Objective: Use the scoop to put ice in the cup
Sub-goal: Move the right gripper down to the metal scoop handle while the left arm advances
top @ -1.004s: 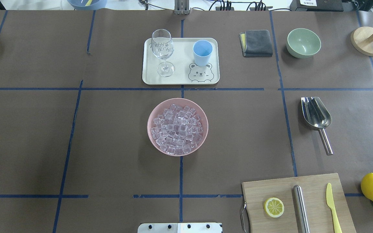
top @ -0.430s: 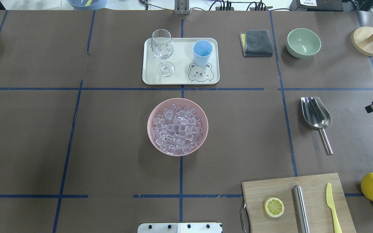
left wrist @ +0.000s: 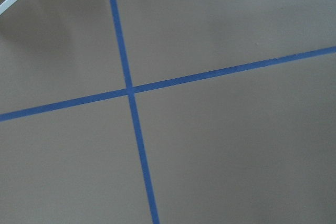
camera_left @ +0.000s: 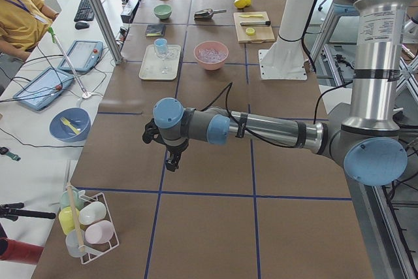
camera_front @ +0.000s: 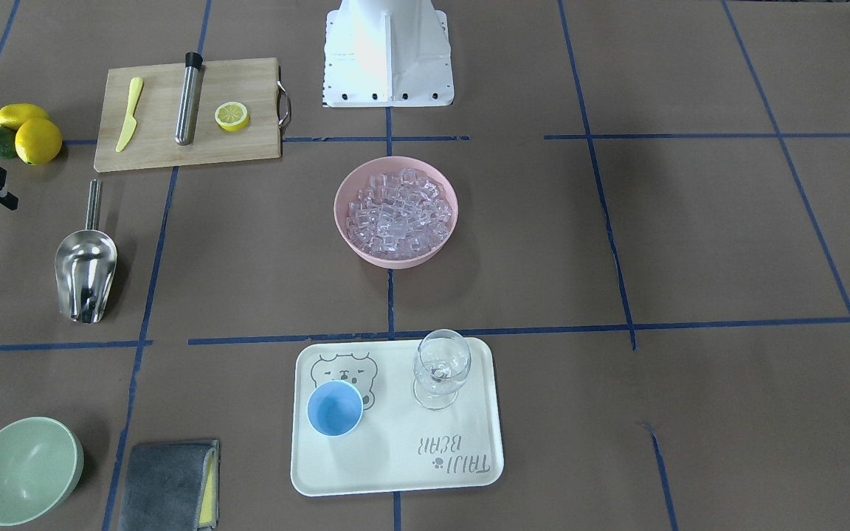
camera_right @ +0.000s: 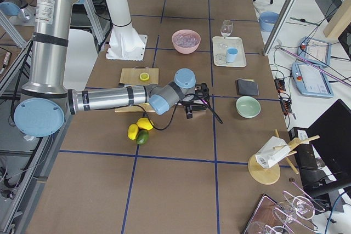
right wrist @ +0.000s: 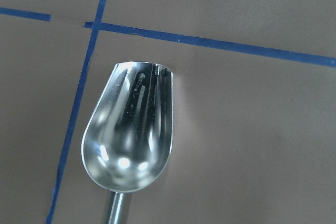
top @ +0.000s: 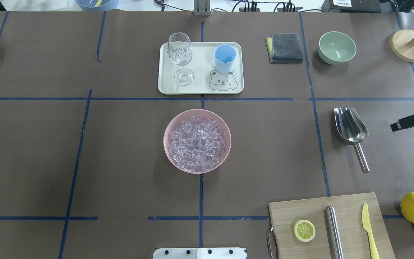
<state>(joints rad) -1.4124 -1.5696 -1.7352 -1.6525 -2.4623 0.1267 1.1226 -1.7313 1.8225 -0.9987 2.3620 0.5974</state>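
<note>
Your brown-papered bench (top: 120, 162), gridded in blue tape, fills the overhead frame. The left arm reaches out high over a bare tape crossing in the left side view. Its pincer (camera_left: 171, 160) points down, and its jaws are parted wide. The right arm reaches across in the right side view. Only a black edge of its pincer (top: 413, 121) shows at the overhead frame's right border, but its jaws are wide open too, and no view shows anything held.

A wooden cutting board (top: 286, 212) sits at the lower right of the overhead frame. The cream bear-print tray (top: 201, 77) lies at top centre, and the pink bowl (top: 165, 142) stands just below it at mid-frame.

The scoop (top: 350, 126) lies on the bench at the right, mouth toward the top of the frame and handle toward the bottom. It is well apart from the bowl, and the right pincer is near it on the right. In the right wrist view its trough fills the centre.

The light-blue cup (top: 224, 57) stands upright on the tray's right half, just above the bear drawing and beside a wine glass (top: 180, 54). The ice (top: 197, 144) is heaped in the pink bowl.
</note>
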